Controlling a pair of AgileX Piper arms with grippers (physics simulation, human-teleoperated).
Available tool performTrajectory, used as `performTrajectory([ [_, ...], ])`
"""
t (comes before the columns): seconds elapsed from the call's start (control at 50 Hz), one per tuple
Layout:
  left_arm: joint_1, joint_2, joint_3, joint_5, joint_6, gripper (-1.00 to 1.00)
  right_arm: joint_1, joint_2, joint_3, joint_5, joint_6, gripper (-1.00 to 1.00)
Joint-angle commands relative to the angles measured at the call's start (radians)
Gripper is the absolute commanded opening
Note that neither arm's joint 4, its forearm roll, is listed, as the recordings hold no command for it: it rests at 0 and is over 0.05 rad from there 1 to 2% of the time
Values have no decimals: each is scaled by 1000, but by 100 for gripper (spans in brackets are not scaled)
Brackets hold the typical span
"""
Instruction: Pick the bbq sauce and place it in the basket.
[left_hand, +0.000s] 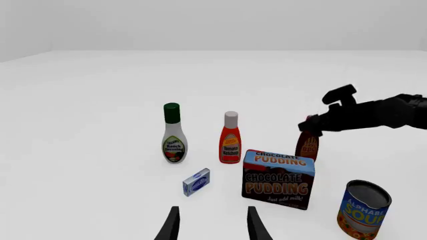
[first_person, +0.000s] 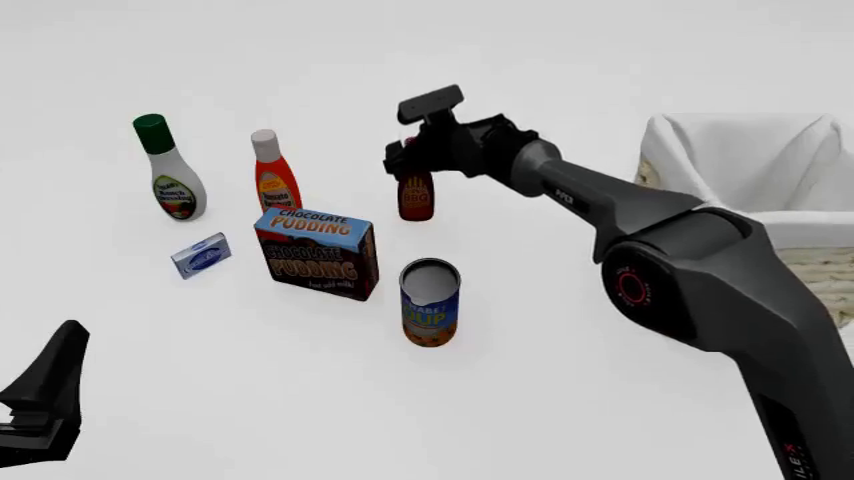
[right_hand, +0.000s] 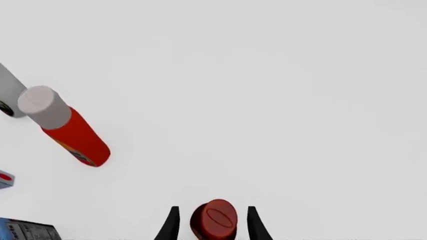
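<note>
The bbq sauce (first_person: 416, 198), a small dark reddish-brown bottle with a red cap, stands on the table behind the pudding box. It also shows in the left wrist view (left_hand: 307, 147). My right gripper (first_person: 408, 150) is open and reaches down over the bottle. In the right wrist view its fingers (right_hand: 172, 225) stand on either side of the red cap (right_hand: 214, 219) with small gaps. The basket (first_person: 817, 262), wicker with a white cloth lining, sits at the far right. My left gripper (left_hand: 212, 225) is open and empty, low at the front left (first_person: 54, 375).
A white ranch bottle with a green cap (first_person: 170, 170), an orange-red ketchup bottle with a white cap (first_person: 275, 172), a chocolate pudding box (first_person: 316, 252), a small blue box (first_person: 200, 255) and a soup can (first_person: 430, 302) stand spread out to the left and in front of the bbq sauce.
</note>
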Motion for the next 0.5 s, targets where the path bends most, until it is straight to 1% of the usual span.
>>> performTrajectory([
  [0.02, 0, 0, 0, 0, 0, 100, 2, 9, 13, -5, 0, 100],
  [0.38, -2, 1, 0, 0, 1, 100, 3, 13, 28, -12, 2, 100],
  [0.4, -3, 1, 0, 0, 2, 100, 3, 11, 31, -14, 1, -100],
  [0.5, -3, 1, 0, 0, 2, 100, 3, 8, 31, -16, 2, -100],
])
